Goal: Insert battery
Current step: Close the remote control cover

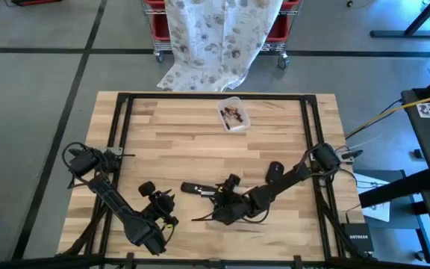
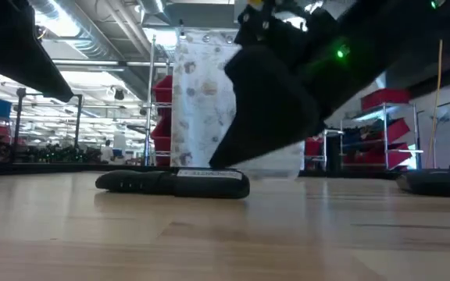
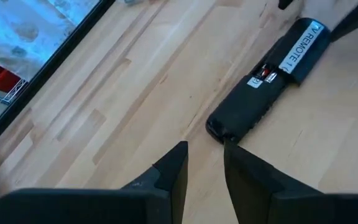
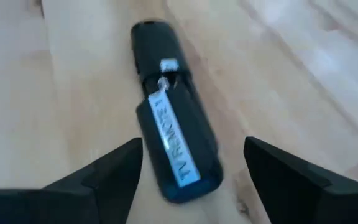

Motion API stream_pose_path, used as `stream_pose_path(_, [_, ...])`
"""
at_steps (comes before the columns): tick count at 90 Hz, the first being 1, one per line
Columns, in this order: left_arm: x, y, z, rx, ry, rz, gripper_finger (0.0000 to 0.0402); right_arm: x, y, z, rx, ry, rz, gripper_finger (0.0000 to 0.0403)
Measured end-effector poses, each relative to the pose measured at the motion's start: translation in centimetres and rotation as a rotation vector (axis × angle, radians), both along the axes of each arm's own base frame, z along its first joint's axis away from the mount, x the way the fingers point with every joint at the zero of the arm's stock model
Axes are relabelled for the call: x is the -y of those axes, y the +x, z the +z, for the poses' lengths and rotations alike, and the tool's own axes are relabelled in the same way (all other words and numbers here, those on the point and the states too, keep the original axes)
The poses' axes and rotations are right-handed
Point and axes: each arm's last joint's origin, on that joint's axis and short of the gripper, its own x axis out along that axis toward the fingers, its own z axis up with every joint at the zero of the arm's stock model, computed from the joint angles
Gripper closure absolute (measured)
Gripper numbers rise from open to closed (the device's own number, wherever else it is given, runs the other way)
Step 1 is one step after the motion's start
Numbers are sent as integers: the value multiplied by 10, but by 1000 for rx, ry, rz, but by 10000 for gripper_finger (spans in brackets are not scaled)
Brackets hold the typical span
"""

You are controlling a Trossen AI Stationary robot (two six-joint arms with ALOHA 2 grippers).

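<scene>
The TV remote (image 1: 200, 190) lies flat on the wooden table (image 1: 200, 134), back side up, in the near-centre area between the two arms. Its battery compartment (image 3: 263, 76) is uncovered; at least one battery (image 4: 165, 83) sits inside, though the blur in the right wrist view prevents a firm count. A white label (image 4: 174, 144) reading "TV REMOTE" runs along the body next to the compartment.

The right gripper (image 4: 191, 163) is positioned over the labelled end of the remote, fingers spread wide, one on either side of the body and not touching it. In the low view the gripper sits just above the remote's end.

The left gripper (image 3: 205, 163) is off the other end of the remote, near its rounded tip, fingers parted by a narrow gap and holding nothing.

A small dark object (image 1: 275, 170), possibly the battery cover, rests on the table just beyond the right arm. A clear plastic container (image 1: 234, 113) with small items stands near the far edge of the table, well apart from the remote.
</scene>
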Motion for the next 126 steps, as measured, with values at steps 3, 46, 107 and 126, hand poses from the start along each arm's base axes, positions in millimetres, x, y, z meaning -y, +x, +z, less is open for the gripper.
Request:
stream_pose_path(3, [0,0,0,0,0,0,318,2,1,2,5,3,-3,135])
stream_pose_path(46, [0,0,0,-3,0,-1,318,0,8,-1,-114,-154,339,135])
stream_pose_path(107, [0,0,0,-1,1,-4,318,24,19,-3,-189,-211,470,135])
stream_pose_path(126, [0,0,0,-2,1,-4,318,24,19,-11,-213,-216,501,135])
